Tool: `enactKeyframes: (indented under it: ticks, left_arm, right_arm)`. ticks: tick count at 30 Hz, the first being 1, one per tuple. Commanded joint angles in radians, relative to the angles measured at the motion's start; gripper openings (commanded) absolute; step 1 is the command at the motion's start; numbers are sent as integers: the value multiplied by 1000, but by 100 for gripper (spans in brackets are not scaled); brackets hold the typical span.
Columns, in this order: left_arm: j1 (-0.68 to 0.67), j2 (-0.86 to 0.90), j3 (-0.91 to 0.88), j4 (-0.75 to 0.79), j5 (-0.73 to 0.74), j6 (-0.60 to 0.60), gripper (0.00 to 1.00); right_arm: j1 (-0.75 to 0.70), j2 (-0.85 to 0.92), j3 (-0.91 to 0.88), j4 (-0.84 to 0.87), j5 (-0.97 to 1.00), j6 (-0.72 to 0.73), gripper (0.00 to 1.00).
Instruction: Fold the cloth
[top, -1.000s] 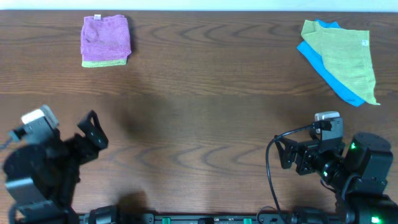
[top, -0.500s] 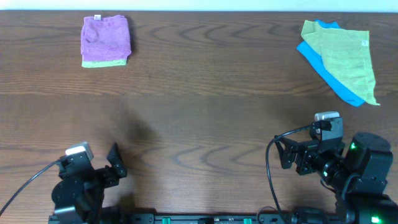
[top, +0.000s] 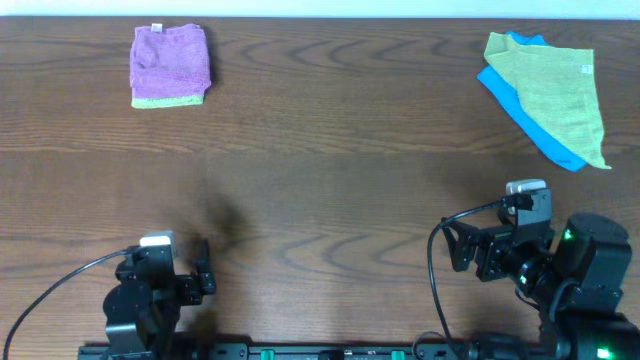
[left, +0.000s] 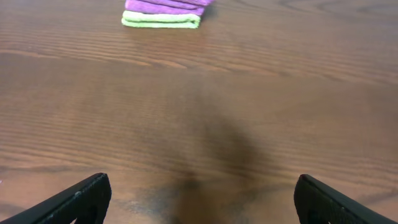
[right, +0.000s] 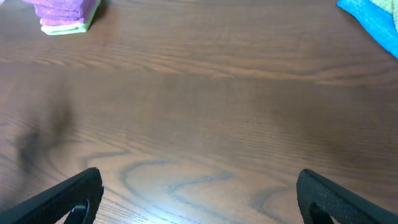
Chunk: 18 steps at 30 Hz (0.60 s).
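The lilac-purple cloth (top: 168, 58) lies folded into a small rectangle at the far left of the table, with a small white tag at its far edge. It rests on a folded yellow-green cloth (top: 167, 101). It also shows in the left wrist view (left: 168, 5) and the right wrist view (right: 62, 9). My left gripper (top: 201, 274) is open and empty at the front left, far from the cloth; its fingers frame bare wood (left: 202, 196). My right gripper (top: 456, 250) is open and empty at the front right (right: 199, 190).
A yellow-green cloth with a white tag (top: 556, 92) lies spread over a blue cloth (top: 520, 95) at the far right; the blue edge shows in the right wrist view (right: 372, 17). The wooden table (top: 330, 160) lies between the two piles.
My left arm has drawn back toward the front edge and shifted right, ending low near the table's front. The right arm and the cloths have not moved.
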<state>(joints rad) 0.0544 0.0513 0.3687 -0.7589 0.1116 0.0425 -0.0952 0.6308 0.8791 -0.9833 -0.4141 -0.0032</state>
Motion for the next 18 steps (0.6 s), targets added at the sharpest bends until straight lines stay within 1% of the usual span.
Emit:
enactKeyframes:
  ticks: [1, 6, 12, 18]
  left_arm:
    - [-11, -18, -34, -3, -8, 41, 95]
    - [-11, -48, -71, -16, -8, 41, 95]
    - [-11, -48, -76, -74, -8, 116, 95]
    - [-11, -48, -114, -94, -10, 118, 95]
  right_arm:
    - [-8, -2, -5, -2, -1, 17, 99]
    - [-8, -2, -5, -2, -1, 17, 99]
    - [-8, -2, -5, -2, -1, 17, 99]
    - [-8, -2, -5, -2, -1, 17, 99]
